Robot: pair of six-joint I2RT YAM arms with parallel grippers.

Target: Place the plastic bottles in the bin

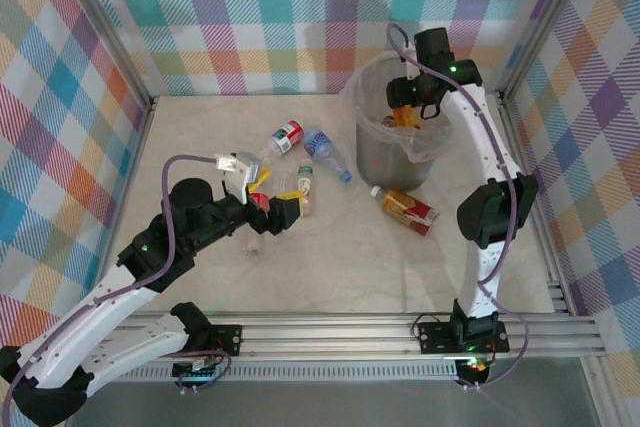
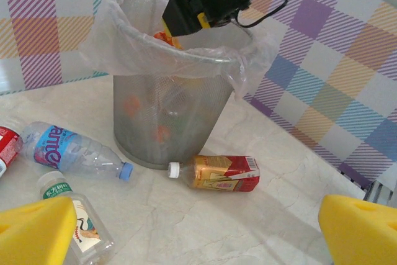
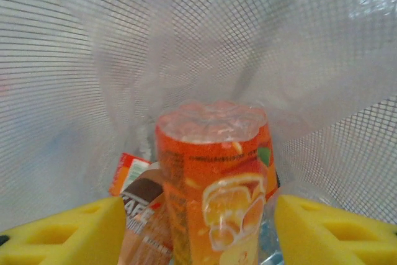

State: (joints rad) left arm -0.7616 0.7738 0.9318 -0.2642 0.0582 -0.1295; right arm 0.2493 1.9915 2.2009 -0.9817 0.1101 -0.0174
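Note:
My right gripper hangs inside the mouth of the grey mesh bin, pointing down. An orange-labelled bottle stands between its yellow fingers with a gap on each side, so the gripper is open. A brown-labelled bottle lies below in the bin. My left gripper hovers open over the table with nothing between its fingers. A red-and-gold bottle lies ahead of it at the bin's foot. A blue-labelled bottle and a white-capped one lie to its left, and a red-labelled bottle farther back.
The bin's clear bag folds over its rim. Checkered walls close the table at the back and both sides. A clear bottle lies on the table by the left arm. Bare marble stretches in front of the bin.

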